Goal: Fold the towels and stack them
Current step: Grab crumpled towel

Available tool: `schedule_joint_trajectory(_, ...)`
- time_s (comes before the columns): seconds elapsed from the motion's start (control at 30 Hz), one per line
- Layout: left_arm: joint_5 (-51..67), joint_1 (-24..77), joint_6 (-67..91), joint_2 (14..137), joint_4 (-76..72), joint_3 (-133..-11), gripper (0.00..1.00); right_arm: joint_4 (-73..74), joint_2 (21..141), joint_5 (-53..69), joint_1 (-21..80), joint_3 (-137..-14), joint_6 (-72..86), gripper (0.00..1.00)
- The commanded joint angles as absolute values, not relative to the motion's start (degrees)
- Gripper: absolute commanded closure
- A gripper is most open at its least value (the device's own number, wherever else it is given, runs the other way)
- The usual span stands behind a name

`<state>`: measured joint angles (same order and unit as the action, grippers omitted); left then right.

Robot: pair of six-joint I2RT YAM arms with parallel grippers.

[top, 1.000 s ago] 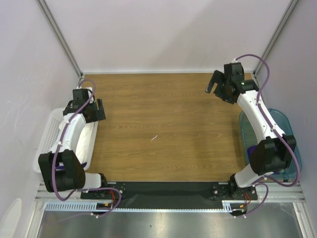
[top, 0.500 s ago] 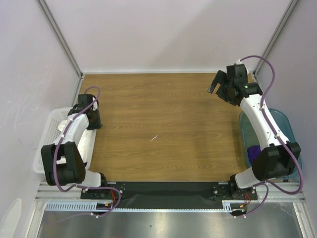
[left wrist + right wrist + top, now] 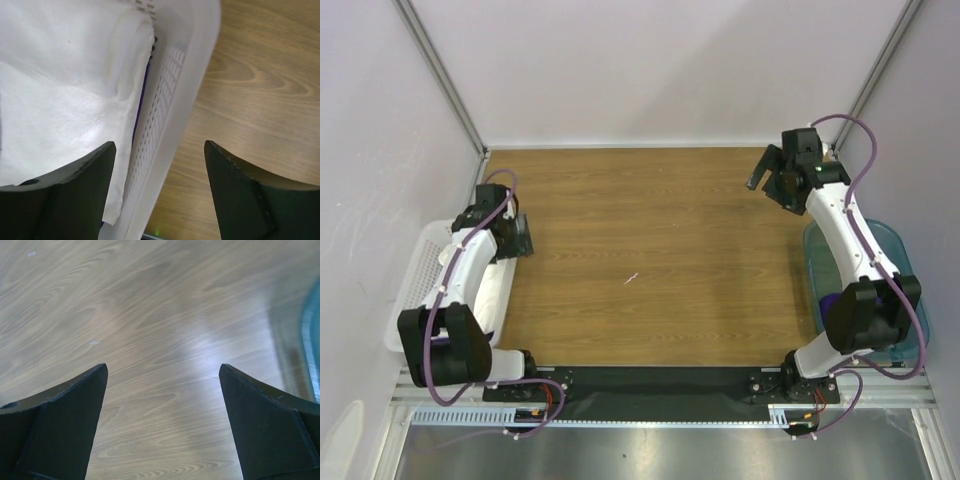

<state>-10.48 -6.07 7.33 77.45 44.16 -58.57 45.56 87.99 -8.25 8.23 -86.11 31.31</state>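
Wood-grain table [image 3: 640,260] inside pale grey walls, metal posts at the far corners; bare wood across the middle.

Landmark: white perforated basket [image 3: 420,275], off the table's left edge.

White towel [image 3: 60,90]: inside the basket, heaped and rumpled, with a rolled fold along the basket's table-side wall. Soft, light and limp. Large, so likely to sag and drag in the lift. Best taken by a pinch on the raised fold or on a loose edge close to the basket wall, deep enough to catch cloth only and not the plastic.

Purple towel [image 3: 142,95]: thin dark sliver only, wedged between the white towel and the basket wall, mostly buried. Same soft handling expected. Probably reachable only with the white one out of the way.

Left gripper [image 3: 160,150]: directly above the basket's table-side rim, fingers apart, nothing between them. One finger over the towel, the other over the wood.

Right gripper [image 3: 162,372]: far across the table from the basket, near the back right corner. Fingers spread wide, empty, over bare wood.

Teal bin [image 3: 890,245]: opposite the basket, off the table's right edge. Purple patch [image 3: 832,300] inside, probably cloth, too small to tell.

Status: nothing folded or stacked on the table yet. Right arm's move to the teal bin judged the next step.
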Motion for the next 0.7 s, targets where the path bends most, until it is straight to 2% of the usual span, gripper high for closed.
schedule_joint_trajectory(0.0, -14.0, -2.5, 11.2, 73.0, 48.6, -66.9, 0.2, 50.4, 89.9, -12.6, 2.0, -90.3, 33.1, 0.0)
schedule_joint_trajectory(0.23, -14.8, 8.6, 16.6, 74.4, 50.5, -84.0, 0.08, 57.0, 85.4, -22.6, -11.7, -86.5, 40.2, 0.0)
schedule_joint_trajectory(0.37, -14.1, 17.8, 15.8, 77.4, 46.3, -89.7, 0.04, 56.3, 78.4, -22.9, -19.8, -73.2, 44.4, 0.0)
schedule_joint_trajectory(0.47, -12.2, 21.8, 16.1, 78.7, 42.4, -88.9, 0.02, 54.9, 74.1, -19.8, -27.6, -62.7, 47.5, 0.0)
schedule_joint_trajectory(0.67, -9.8, 28.6, 17.4, 77.3, 33.7, -81.6, 0.01, 52.7, 70.2, -26.5, -30.8, -55.6, 50.4, 0.0)
